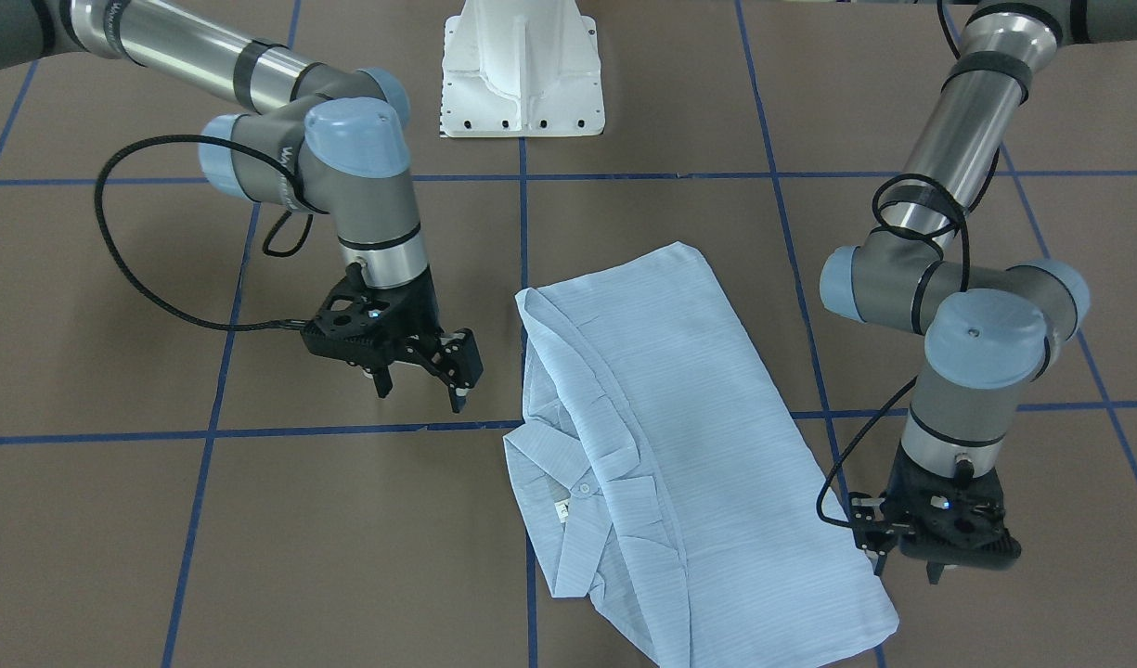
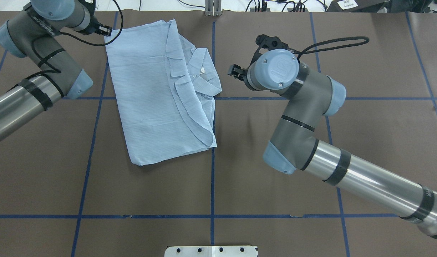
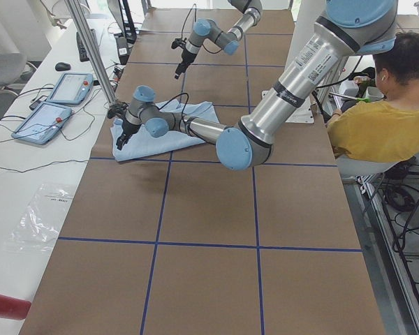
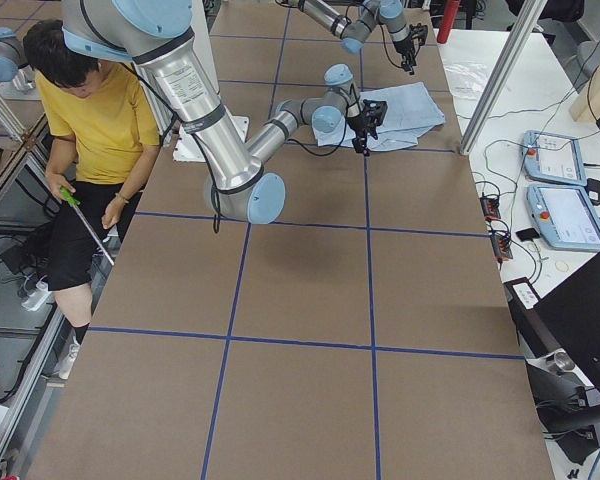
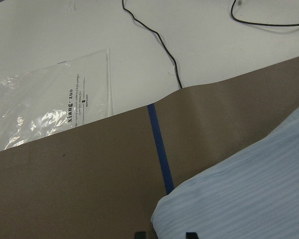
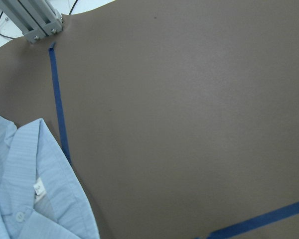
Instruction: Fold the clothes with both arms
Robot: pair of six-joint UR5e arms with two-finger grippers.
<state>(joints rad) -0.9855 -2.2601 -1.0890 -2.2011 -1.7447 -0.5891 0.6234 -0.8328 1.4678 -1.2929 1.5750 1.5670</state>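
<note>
Pale-blue shirt [image 1: 679, 445] lies part-folded on the tabletop [image 1: 345, 557]. Your left end effector [image 1: 907, 568], released, hangs at one corner. The right end effector [image 1: 420, 397], also released and empty, stands near the collar [image 1: 577, 473]. Lower both evenly and pinch the edges cleanly.

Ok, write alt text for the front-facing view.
A folded pale-blue shirt lies on a brown table. The right pincer hangs open beside its collar, clear of it; the left pincer hangs at the opposite edge.
</note>
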